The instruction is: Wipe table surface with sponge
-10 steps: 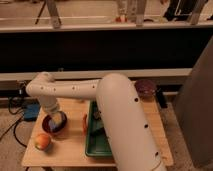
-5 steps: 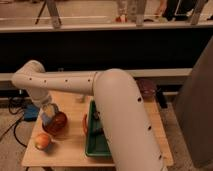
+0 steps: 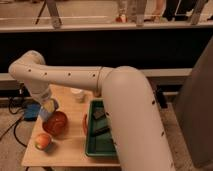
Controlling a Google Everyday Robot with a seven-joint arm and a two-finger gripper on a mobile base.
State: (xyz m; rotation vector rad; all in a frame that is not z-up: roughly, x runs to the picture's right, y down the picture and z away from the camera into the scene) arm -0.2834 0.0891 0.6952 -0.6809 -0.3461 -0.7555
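Observation:
My gripper (image 3: 48,106) hangs from the white arm at the table's left side, just above the red bowl (image 3: 55,124). It is shut on the sponge (image 3: 50,107), a pale yellow block with a blue face, held over the bowl's left rim. The table surface (image 3: 67,150) is pale tan wood. It shows bare in front of the bowl and between the bowl and the green tray.
An orange fruit (image 3: 42,141) lies near the front left corner. The green tray (image 3: 98,148) on the right holds dark blocks (image 3: 99,114). A small white cup (image 3: 77,94) stands at the back. My arm's big white link (image 3: 135,115) covers the table's right side.
The arm has swung left and up. The gripper rose out of the red bowl with the sponge in it and now hangs above the bowl's left rim.

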